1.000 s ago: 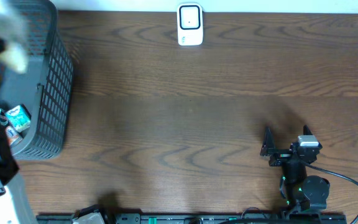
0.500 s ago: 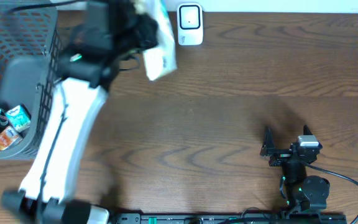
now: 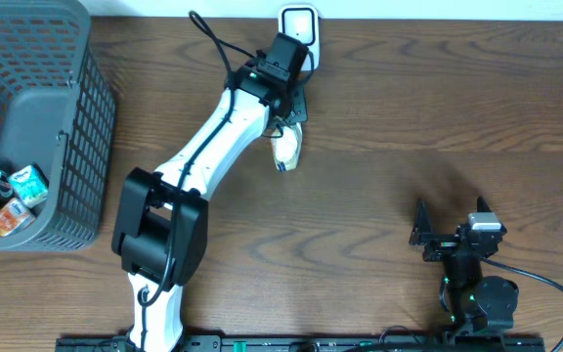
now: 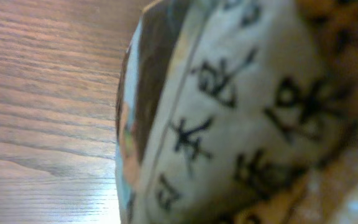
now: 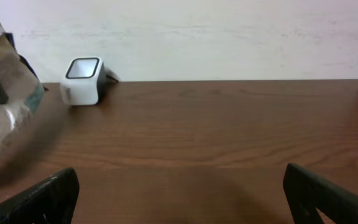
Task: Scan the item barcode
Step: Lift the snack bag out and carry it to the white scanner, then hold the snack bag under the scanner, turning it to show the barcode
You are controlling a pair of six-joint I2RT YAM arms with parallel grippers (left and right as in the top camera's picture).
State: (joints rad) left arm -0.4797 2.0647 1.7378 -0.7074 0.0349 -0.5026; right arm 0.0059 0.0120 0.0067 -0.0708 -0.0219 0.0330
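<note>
Nearest me, the right gripper (image 3: 421,233) sits raised over the table (image 3: 379,176) with its jaws wide apart and nothing between them, so I leave it out of this. Further out, the left arm is stretched toward the far edge, and the left gripper (image 3: 284,119) is closed on the packet (image 3: 286,150), which hangs from it above the wood. In the left wrist view the packet fills most of the frame: pale wrapper, dark printed characters, too blurred to read, and I can't find a barcode on the face I see. Beyond it, against the back edge, stands the scanner (image 3: 299,22), partly covered by the wrist from overhead. From the right wrist view the packet is near the scanner, on its near side, and not touching it. Off to the left, the basket (image 3: 91,147) holds a few other items. I judge I'm at the presenting step: item carried over, not yet read. Next I need to turn the packet until its barcode faces the scanner's window, then hold it steady there.
</note>
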